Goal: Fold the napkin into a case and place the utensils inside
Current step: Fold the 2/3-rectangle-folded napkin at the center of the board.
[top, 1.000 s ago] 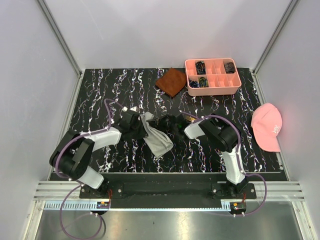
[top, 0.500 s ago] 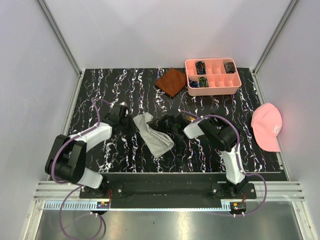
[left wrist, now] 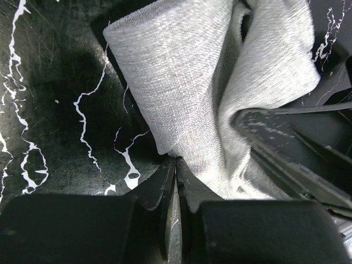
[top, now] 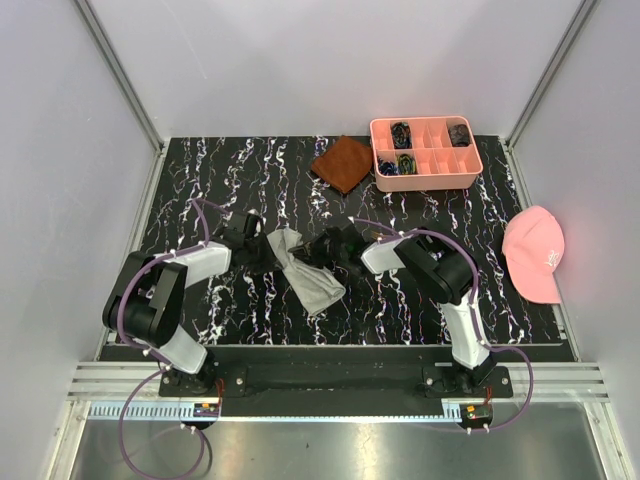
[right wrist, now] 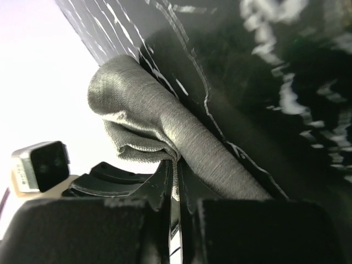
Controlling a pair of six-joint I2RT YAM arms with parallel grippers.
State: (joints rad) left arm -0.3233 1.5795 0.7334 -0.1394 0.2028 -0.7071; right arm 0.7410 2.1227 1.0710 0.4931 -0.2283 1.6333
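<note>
The light grey napkin [top: 310, 280] lies bunched as a narrow, twisted strip on the black marbled table between the two arms. My left gripper [top: 268, 252] is low at its upper left end. In the left wrist view the left gripper [left wrist: 176, 160] is shut on the near edge of the napkin [left wrist: 181, 82]. My right gripper [top: 318, 250] comes in from the right. In the right wrist view the right gripper [right wrist: 176, 160] is shut on a fold of the napkin [right wrist: 165, 126], with cloth showing between its fingers. The utensils are mostly hidden.
A rust-brown cloth [top: 343, 164] and a pink compartment tray [top: 425, 182] with small dark items sit at the back. A pink cap [top: 533, 253] lies at the right edge. White walls close in three sides of the table.
The left gripper drew away to the left of the napkin, then came back and closed on its edge. The right gripper kept its hold and shifted slightly left.
</note>
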